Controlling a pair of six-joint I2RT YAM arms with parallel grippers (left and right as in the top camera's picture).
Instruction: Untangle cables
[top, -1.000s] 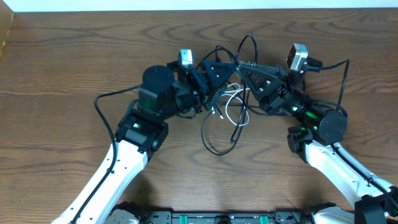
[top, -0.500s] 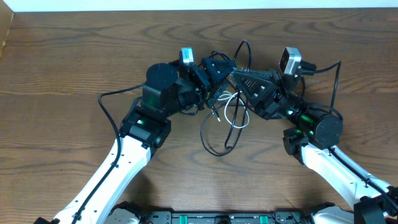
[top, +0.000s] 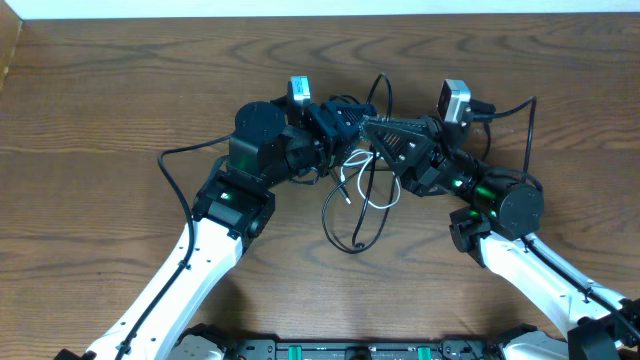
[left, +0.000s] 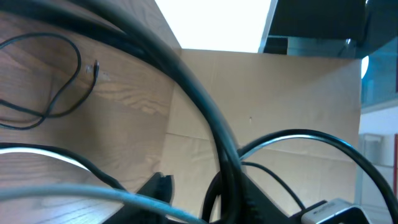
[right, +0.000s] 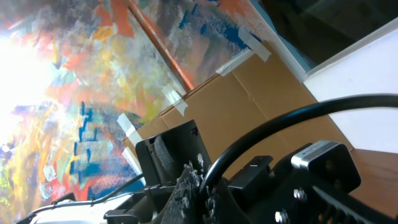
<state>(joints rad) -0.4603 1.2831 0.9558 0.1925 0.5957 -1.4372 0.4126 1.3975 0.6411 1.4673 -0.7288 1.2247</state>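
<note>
The cables (top: 352, 205) are a knot of thin black and white cords in the overhead view, between the two arms. A black loop (top: 380, 88) stands up above both grippers. My left gripper (top: 354, 110) and right gripper (top: 368, 124) nearly touch over the knot. In the left wrist view the left gripper (left: 200, 185) has narrowed around a thick-looking black cable (left: 205, 112) that lies against one finger (left: 252, 202), with a gap still showing beside it. The right gripper (right: 204, 185) is shut on a black cable (right: 280, 127) that rises from between its pads.
A white strand (top: 350, 163) and a large black loop (top: 345, 232) trail on the wooden table (top: 120, 90) toward the front. Each arm's own thick black wire arcs beside it, one on the left (top: 175, 160) and one on the right (top: 525, 110). A thin cord end (left: 95, 67) lies on the wood.
The left gripper's jaws have narrowed around a black cable. The right arm has moved left with its cable, closing on the left gripper. The knot has drawn in and shifted slightly left.
</note>
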